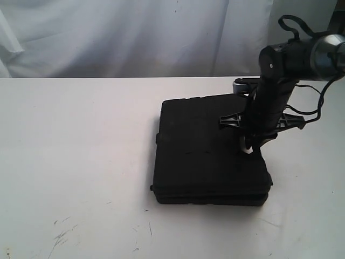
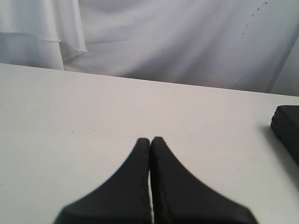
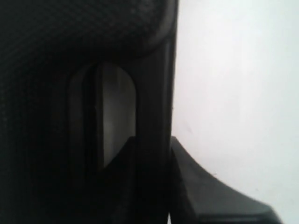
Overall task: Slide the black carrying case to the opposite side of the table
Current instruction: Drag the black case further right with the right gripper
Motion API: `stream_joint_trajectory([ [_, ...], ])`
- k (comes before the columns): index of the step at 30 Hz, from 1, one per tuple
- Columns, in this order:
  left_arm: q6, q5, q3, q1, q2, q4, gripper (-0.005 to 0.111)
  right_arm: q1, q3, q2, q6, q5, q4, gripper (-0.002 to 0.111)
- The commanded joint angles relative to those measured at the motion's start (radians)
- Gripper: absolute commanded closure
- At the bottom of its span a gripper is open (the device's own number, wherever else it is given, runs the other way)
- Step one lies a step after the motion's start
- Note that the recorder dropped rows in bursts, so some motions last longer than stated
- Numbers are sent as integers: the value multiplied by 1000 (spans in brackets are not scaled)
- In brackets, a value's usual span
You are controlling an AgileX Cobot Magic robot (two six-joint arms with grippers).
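The black carrying case (image 1: 199, 151) lies flat on the white table (image 1: 70, 151), right of centre. My right gripper (image 1: 250, 143) comes down onto the case's right edge. In the right wrist view the case's handle bar (image 3: 152, 93) runs between the two fingers, one finger (image 3: 205, 191) outside it and the other in the handle opening, so this gripper (image 3: 152, 144) is shut on the handle. My left gripper (image 2: 150, 139) is shut and empty, well above bare table (image 2: 70, 116), with a corner of the case (image 2: 287, 126) off to one side. The exterior view does not show the left arm.
A white cloth backdrop (image 1: 135, 32) hangs behind the table's far edge. Dark scuff marks (image 1: 62, 234) lie near the front left. The right arm's cables (image 1: 315, 105) hang beside the case.
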Motion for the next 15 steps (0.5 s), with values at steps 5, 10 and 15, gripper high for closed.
stream_joint_trajectory([
  [5,-2,2,4,2,-4,-3,107,-17,2,-14,-42,-36,-43,108],
  [10,-2,2,4,2,-4,-3,107,-17,2,-12,-51,-45,-43,108],
  [15,-2,2,4,2,-4,-3,107,-17,2,-12,-77,-54,-15,105],
])
